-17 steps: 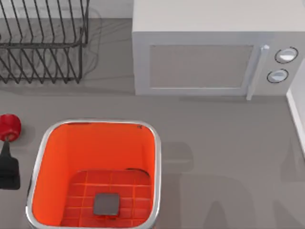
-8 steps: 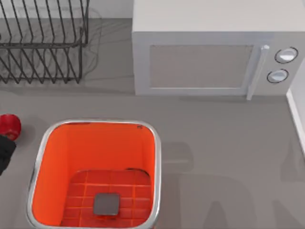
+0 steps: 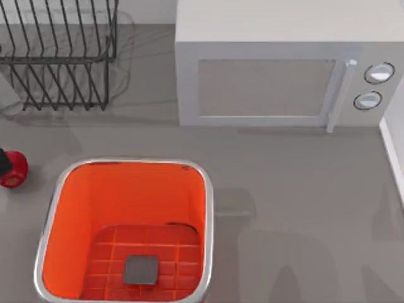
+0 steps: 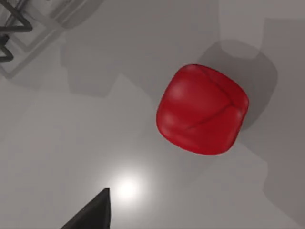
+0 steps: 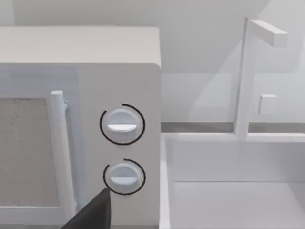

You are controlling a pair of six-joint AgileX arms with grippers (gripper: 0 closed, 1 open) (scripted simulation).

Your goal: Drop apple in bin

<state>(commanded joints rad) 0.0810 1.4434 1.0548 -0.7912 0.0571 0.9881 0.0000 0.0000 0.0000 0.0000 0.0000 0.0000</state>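
The small glossy red apple [image 3: 14, 172] lies on the grey table at the far left edge, just left of the bin [image 3: 208, 208], a large orange-red container with a silver rim and a grey square on its gridded floor. A dark piece of my left gripper [image 3: 2, 163] overlaps the apple's upper left at the top view's edge. From the left wrist, the apple [image 4: 202, 109] rests free on the table, apart from one dark fingertip [image 4: 97, 217]; that gripper is open and holds nothing. My right gripper is open too, its fingertip [image 5: 95, 214] facing the microwave.
A black wire rack [image 3: 57, 53] stands at the back left. A white microwave [image 3: 278, 63] fills the back centre and right, its two knobs [image 5: 122, 125] close to the right wrist. A white sink basin [image 5: 233, 186] lies at the far right.
My left gripper has moved from below the apple up along the left edge, until just a dark tip at the apple's upper left is visible. The apple and bin stay put.
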